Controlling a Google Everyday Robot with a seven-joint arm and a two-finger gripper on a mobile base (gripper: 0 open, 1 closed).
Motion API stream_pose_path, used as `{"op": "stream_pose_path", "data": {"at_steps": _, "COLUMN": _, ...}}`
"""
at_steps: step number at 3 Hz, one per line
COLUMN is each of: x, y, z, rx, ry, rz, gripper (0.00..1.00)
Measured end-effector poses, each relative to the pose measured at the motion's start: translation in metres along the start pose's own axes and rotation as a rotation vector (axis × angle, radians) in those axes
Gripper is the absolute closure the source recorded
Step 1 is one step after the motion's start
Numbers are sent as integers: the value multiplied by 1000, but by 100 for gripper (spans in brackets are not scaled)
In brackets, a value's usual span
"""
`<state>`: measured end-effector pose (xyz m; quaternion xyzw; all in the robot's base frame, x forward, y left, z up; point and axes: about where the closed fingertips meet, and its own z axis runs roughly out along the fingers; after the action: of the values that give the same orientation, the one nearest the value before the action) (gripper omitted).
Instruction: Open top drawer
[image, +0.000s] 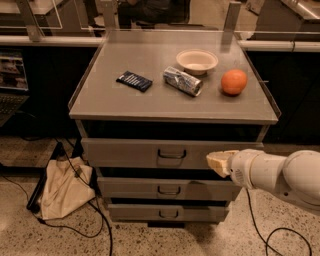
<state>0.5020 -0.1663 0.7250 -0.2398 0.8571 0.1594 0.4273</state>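
The top drawer (130, 152) is the widest of three grey drawers under the counter, with a small dark loop handle (171, 154) at its centre. Its front stands slightly forward of the cabinet. My gripper (216, 162) comes in from the right on a white arm, level with the top drawer's front. It sits to the right of the handle, a short way from it. Its tan fingertips point left toward the handle.
On the counter (125, 100) lie a dark packet (134, 81), a crushed can (182, 81), a white bowl (197, 61) and an orange (234, 81). Two narrower drawers (169, 190) sit below. A tan bag (62, 186) and cables lie on the floor at left.
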Motion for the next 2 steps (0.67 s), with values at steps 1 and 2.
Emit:
{"op": "stream_pose_path", "data": {"at_steps": 1, "x": -11, "y": -14, "z": 22, "rx": 48, "ry": -37, "rz": -16, "gripper": 100}}
{"op": "stream_pose_path", "data": {"at_steps": 2, "x": -11, "y": -14, "z": 22, "rx": 48, "ry": -37, "rz": -16, "gripper": 100}}
